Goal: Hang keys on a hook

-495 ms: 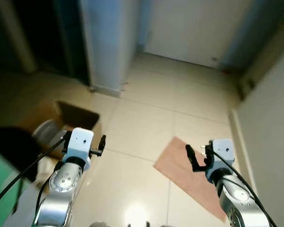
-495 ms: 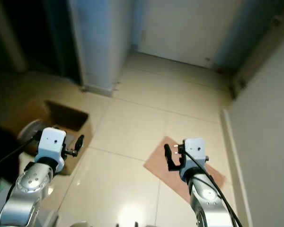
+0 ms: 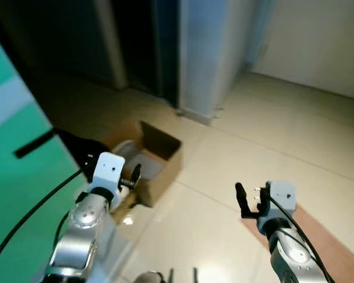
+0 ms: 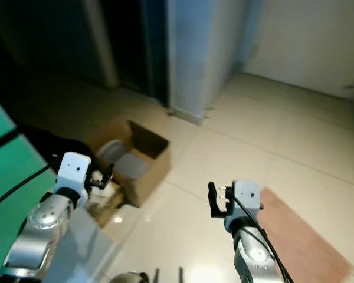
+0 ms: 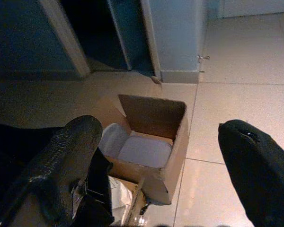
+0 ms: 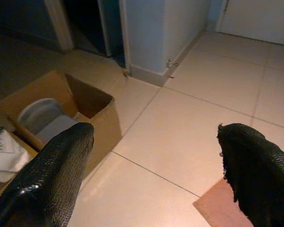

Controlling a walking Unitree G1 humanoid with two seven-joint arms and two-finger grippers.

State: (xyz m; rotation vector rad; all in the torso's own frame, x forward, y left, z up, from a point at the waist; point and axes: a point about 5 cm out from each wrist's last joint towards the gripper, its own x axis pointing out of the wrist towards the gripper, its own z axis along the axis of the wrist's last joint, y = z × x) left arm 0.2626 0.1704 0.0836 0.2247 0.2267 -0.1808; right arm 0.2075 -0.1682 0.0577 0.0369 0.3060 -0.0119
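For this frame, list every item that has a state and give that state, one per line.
left gripper: open, holding nothing.
right gripper: open, holding nothing.
cardboard box: flaps open, standing upright on the floor, a pale container inside.
doorway: open, dark beyond.
brown mat: lying flat on the tile floor.

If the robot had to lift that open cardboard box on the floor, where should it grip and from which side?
Probably by the top edge of a side wall of the cardboard box, coming down from above. Its flaps stand open and the walls are thin and upright, so one finger could slip inside and one outside. The left hand hovers closest; the right hand is by the edge of the brown mat.
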